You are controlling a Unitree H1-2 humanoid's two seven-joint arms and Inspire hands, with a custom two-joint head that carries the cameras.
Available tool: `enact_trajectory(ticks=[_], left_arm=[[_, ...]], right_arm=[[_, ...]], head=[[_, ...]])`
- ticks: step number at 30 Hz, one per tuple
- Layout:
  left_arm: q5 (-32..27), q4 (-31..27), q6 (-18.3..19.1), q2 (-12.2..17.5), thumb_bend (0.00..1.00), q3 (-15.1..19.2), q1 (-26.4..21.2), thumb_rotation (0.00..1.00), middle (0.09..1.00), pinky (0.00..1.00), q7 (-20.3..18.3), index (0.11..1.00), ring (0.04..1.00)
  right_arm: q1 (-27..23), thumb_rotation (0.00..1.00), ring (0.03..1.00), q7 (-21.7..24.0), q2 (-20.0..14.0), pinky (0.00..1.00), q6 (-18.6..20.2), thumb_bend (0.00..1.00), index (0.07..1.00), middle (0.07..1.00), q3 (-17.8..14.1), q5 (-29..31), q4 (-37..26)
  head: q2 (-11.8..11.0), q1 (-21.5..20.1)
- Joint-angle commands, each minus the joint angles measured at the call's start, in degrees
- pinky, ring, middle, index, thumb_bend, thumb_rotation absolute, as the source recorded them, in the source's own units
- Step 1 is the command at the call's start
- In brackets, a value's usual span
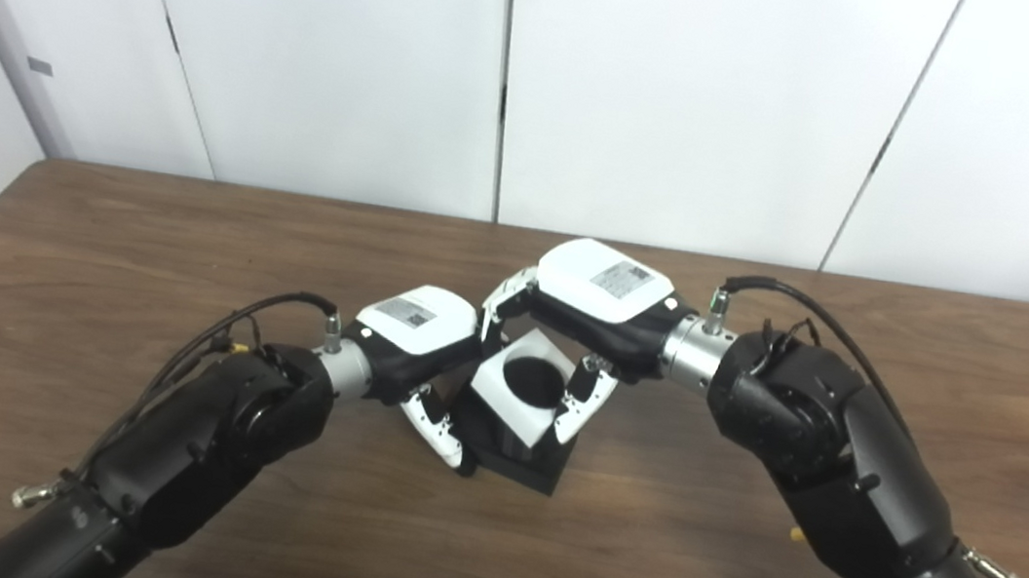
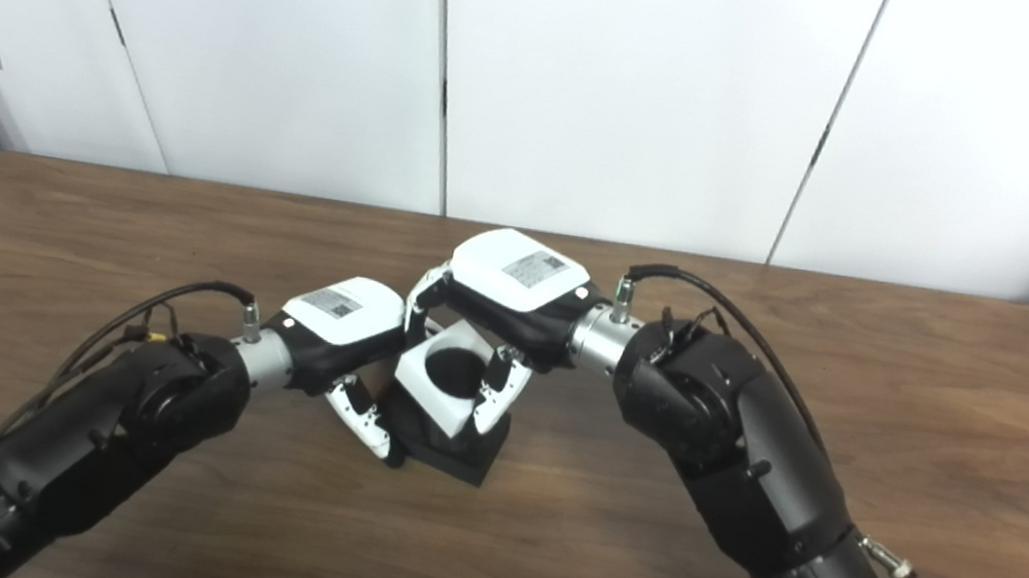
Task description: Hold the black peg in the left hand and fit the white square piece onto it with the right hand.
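Right robot hand [image 1: 584, 322] pinches the tilted white square piece [image 1: 521, 396] over your left robot hand's [image 1: 414, 345] black peg [image 1: 521, 459]; that tilt may jam it.

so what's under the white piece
A black base on the table, steadied by the left hand. Right hand holds the white piece; the peg itself is partly covered.

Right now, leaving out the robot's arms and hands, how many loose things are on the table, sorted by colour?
White: 1, the white square piece, with a round hole.
Black: 1, the black peg piece under it, square base showing.
Total: 2, both together at mid table.
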Motion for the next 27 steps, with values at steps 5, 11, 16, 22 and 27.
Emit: enact_trajectory(ticks=[5, 11, 16, 22, 27], left_arm=[[2.3, 1.6, -0.3, -0.7, 0.52, -3.6, 3.2, 0.06, 0.849, 0.7, -4.6, 0.484, 0.84], [2.4, 1.0, 0.4, -0.8, 0.52, -3.7, 3.2, 0.06, 0.854, 0.7, -5.2, 0.485, 0.845], [2.3, 0.9, 0.4, -0.8, 0.52, -3.6, 3.2, 0.06, 0.852, 0.69, -5.0, 0.485, 0.837], [1.9, 1.1, 0.4, -0.8, 0.52, -3.4, 3.1, 0.06, 0.855, 0.69, -4.8, 0.485, 0.844], [1.8, 0.9, 0.2, -0.4, 0.52, -3.3, 3.1, 0.06, 0.851, 0.69, -5.0, 0.484, 0.86]], right_arm=[[-2.1, 0.13, 0.783, -2.0, 0.5, 0.73, -1.0, 0.52, 0.479, 0.745, -0.2, -0.4, -0.4], [-1.9, 0.13, 0.783, -2.2, 0.7, 0.73, -1.2, 0.52, 0.479, 0.747, 0.2, -0.7, 0.7], [-1.6, 0.13, 0.782, -2.6, 1.0, 0.73, -1.3, 0.52, 0.48, 0.749, 1.1, -1.4, 2.1], [-1.6, 0.22, 0.815, 3.1, 0.6, 0.79, 4.5, 0.71, 0.563, 0.784, 3.8, -4.0, 2.4], [-2.5, 0.38, 0.862, 7.4, -1.3, 0.83, 7.7, 0.94, 0.764, 0.849, 5.2, -4.7, 1.3]], head=[[0.2, -0.1], [0.2, -0.1], [0.4, 0.0], [0.4, 0.1], [0.7, 0.0]])
